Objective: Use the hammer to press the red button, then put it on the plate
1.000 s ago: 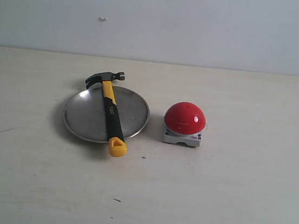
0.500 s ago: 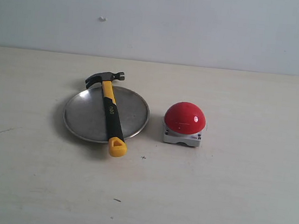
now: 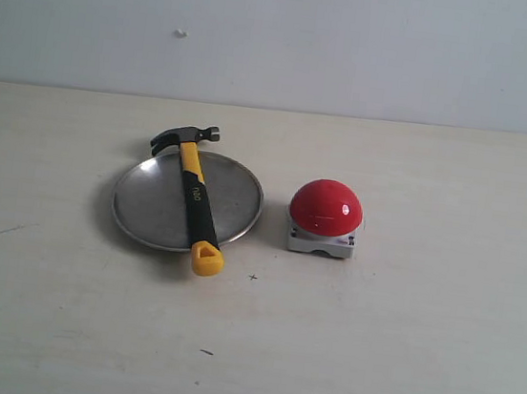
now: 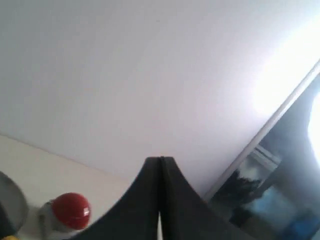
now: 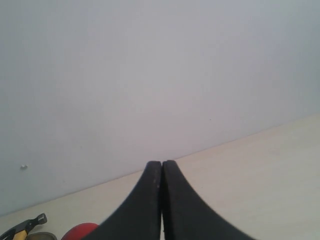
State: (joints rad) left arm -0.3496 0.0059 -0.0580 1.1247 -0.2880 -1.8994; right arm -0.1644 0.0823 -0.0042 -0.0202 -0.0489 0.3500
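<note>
Tapered black fingers of left gripper (image 4: 160,161) and right gripper (image 5: 161,164) are pressing together, empty. Beyond them, the hammer (image 3: 193,198) is lying across the brushed-metal plate (image 3: 147,207).

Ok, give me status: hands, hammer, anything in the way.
Left hand shut, right hand shut, both empty. Hammer lying across the plate, head and looped end overhanging the rim. Red button beside the plate, unobstructed.
</note>
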